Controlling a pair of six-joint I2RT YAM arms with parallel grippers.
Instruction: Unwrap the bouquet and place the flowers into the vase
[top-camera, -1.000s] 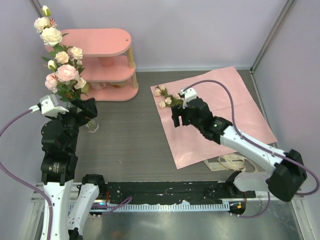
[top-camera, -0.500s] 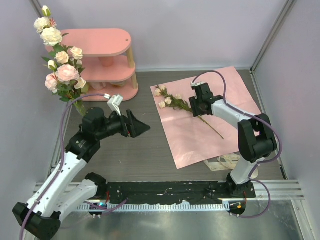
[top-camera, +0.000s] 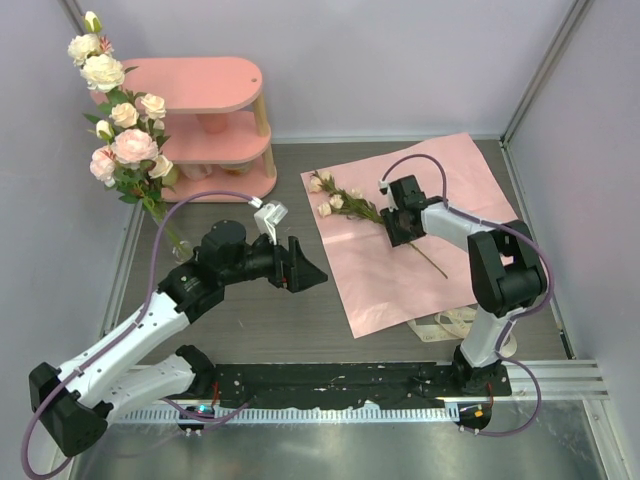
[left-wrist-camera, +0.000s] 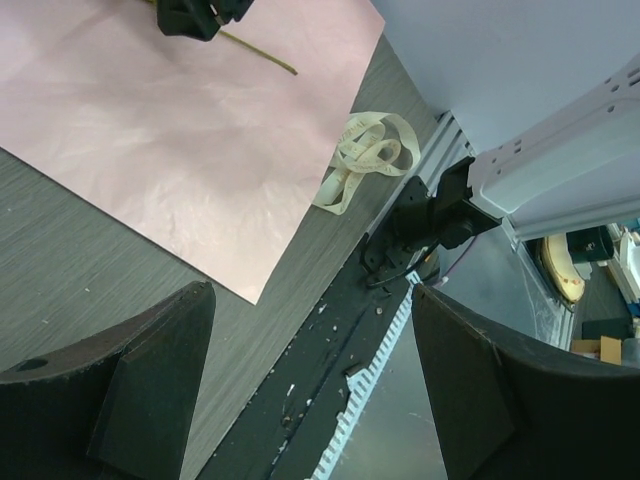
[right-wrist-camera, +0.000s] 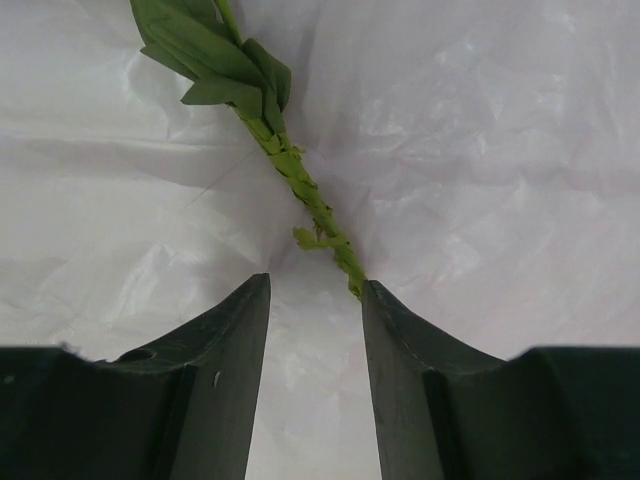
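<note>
Both arms have shifted: the left gripper (top-camera: 306, 269), wide open and empty, has swung away from the small clear glass vase (top-camera: 180, 248) holding most of the cream-and-pink roses (top-camera: 125, 140), while the right gripper (right-wrist-camera: 315, 285) narrows around the last green-stemmed rose sprig (top-camera: 345, 203) on the pink wrapping paper (top-camera: 450, 190), not yet pinching.

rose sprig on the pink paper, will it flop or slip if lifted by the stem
Probably light: the rose sprig has a thin stem and few small blooms. It may tip bloom-end down, since the right fingers straddle it well back from them. The ridged stem likely resists slipping.
</note>
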